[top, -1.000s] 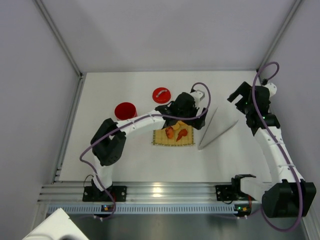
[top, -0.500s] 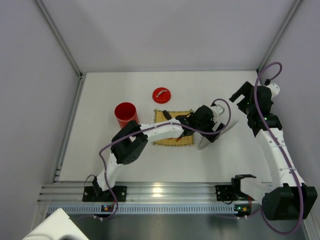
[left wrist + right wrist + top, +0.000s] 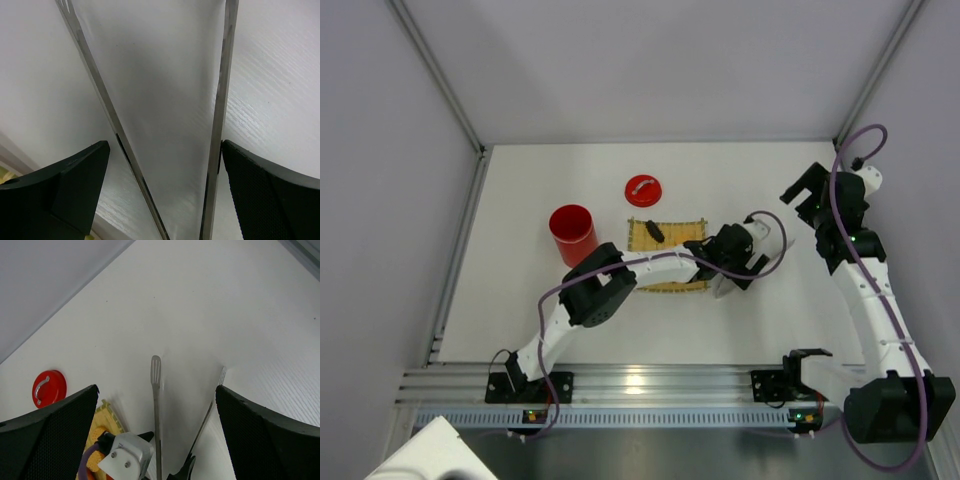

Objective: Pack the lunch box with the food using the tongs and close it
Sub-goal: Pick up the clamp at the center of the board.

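Note:
The silver tongs (image 3: 221, 90) lie on the white table, right of the yellow mat (image 3: 667, 286). My left gripper (image 3: 162, 150) is open low over them, a finger outside each of their two arms. It hides most of them in the top view. The red lunch box (image 3: 572, 233) stands open left of the mat, its lid (image 3: 643, 190) lying behind. A dark piece of food (image 3: 655, 230) shows on the mat, and my left arm covers the other pieces. My right gripper (image 3: 800, 190) hangs open and empty at the far right, looking down on the tongs' tips (image 3: 156, 365).
The right wrist view shows the lid (image 3: 49, 388), a corner of the mat (image 3: 109, 412) with an orange piece (image 3: 95, 432) and my left wrist (image 3: 127, 455). Grey walls close the table at the back and sides. A metal rail (image 3: 640, 380) runs along the near edge.
My left arm has come down and a little right to the tongs, uncovering the dark piece. My right arm has hardly moved.

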